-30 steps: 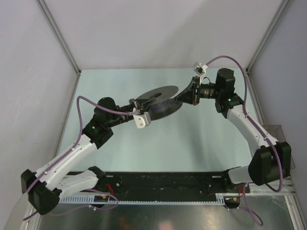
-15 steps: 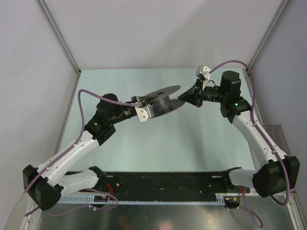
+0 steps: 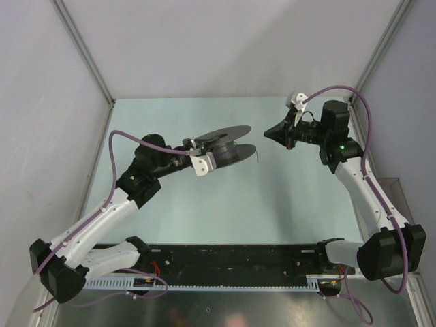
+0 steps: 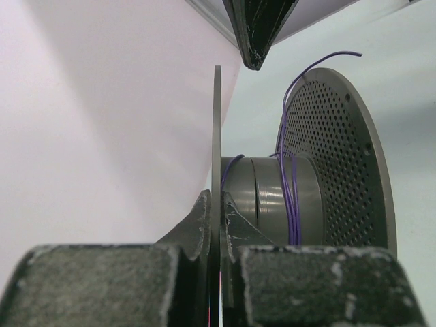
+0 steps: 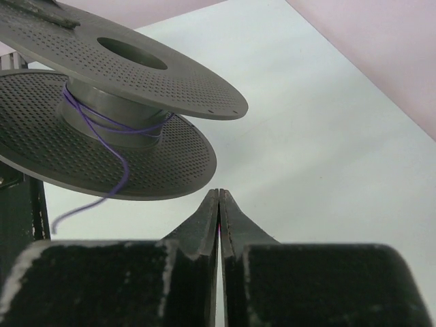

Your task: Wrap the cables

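Note:
A dark grey perforated spool (image 3: pixel 230 145) hangs above the table, and my left gripper (image 3: pixel 206 146) is shut on the rim of one flange (image 4: pixel 216 122). The cable (image 4: pixel 290 197), a thin purple wire, runs in a few turns round the hub (image 4: pixel 266 197). Its loose end (image 5: pixel 85 206) dangles off the lower flange (image 5: pixel 146 167). My right gripper (image 3: pixel 267 133) is shut with nothing between its fingers (image 5: pixel 218 197). It sits a short way right of the spool without touching it, and its tip (image 4: pixel 255 41) shows in the left wrist view.
Grey walls close the table (image 3: pixel 272 197) in on the left, back and right. A black rail (image 3: pixel 231 262) with the arm bases runs along the near edge. A clear box (image 3: pixel 392 185) stands at the right edge.
My right gripper has drawn back to the right, away from the spool's rim, and stays shut. The left arm has turned the spool and shifted it slightly left. The wire's end now hangs free.

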Robot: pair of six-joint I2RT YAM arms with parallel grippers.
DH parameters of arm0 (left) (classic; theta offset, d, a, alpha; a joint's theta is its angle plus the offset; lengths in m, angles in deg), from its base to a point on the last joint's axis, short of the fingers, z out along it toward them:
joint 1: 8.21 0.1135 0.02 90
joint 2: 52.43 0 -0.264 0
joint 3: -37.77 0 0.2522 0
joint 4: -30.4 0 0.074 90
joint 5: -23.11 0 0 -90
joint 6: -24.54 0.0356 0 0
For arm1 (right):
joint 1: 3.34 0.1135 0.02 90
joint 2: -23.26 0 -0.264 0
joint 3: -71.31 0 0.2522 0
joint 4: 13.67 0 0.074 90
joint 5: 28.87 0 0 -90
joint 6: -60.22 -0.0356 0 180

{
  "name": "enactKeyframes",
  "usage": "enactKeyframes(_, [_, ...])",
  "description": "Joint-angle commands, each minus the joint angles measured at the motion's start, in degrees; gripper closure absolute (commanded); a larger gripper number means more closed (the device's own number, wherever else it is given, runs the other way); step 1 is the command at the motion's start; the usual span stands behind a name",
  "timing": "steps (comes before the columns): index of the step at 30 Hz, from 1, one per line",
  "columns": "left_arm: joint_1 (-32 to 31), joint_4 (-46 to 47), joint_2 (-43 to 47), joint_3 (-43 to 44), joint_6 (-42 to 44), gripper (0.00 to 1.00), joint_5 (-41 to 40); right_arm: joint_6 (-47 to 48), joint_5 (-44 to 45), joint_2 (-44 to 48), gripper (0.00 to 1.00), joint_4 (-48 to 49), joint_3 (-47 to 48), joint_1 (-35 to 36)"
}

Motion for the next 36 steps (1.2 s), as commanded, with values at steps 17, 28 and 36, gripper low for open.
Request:
enactKeyframes(17, [0.0, 4.9, 1.6, -0.2, 4.8, 1.00, -1.9, -20.3, -0.9, 8.4, 0.33, -10.6, 0.8, 3.6])
enactKeyframes(28, [-0.6, 3.9, -6.9, 11.6, -12.3, 1.00, -20.3, -15.6, 9.0, 11.2, 0.20, -6.3, -5.2, 1.4])
enactKeyframes(36, [-0.6, 0.4, -11.0, 19.7, -26.7, 1.00, -26.5, -7.7, 21.5, 13.7, 0.01, 1.7, -13.0, -0.3])
